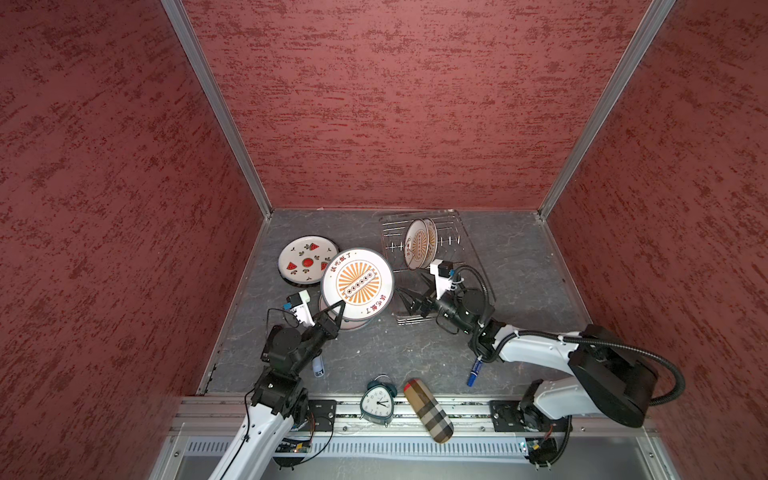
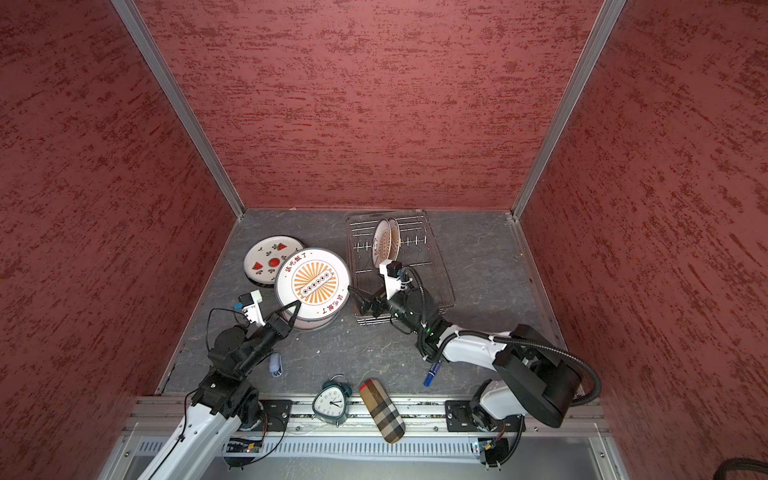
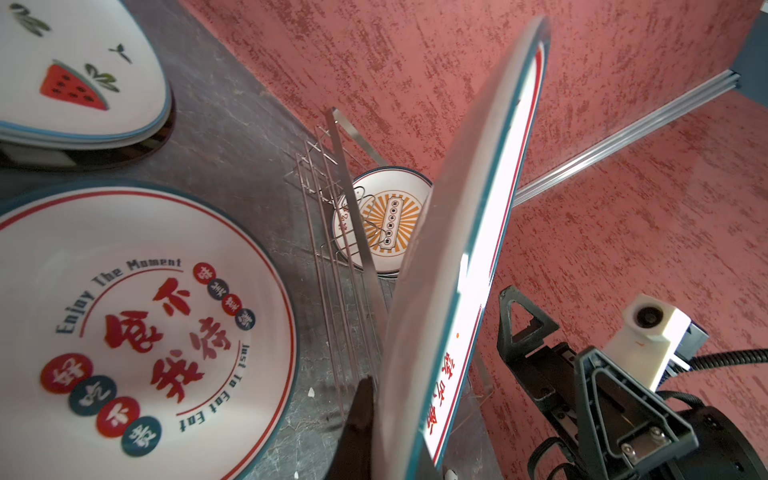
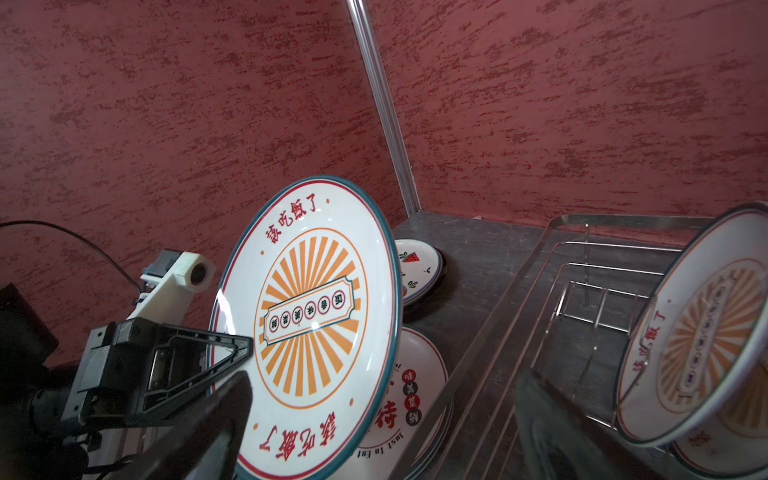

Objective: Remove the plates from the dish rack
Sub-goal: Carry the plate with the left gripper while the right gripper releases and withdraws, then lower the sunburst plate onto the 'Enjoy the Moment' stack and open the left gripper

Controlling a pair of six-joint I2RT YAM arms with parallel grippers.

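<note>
Your left gripper clamps sunburst plate by rim, tilted over red-character plate. Lower it flat, then release. Your right gripper spread, empty, at dish rack edge; two upright plates wait inside.

In both top views, a teal rounded-triangle alarm clock with a white face sits at 6 o'clock on the grey stone-patterned tabletop, overlapping the aluminium front rail. Just at its 3 o'clock lies a beige plaid fabric case, running from 11 to 5 o'clock. A blue marker pen lies at 4 o'clock, and a small pale-blue object at 7 o'clock. Mottled red walls enclose the tabletop.
</note>
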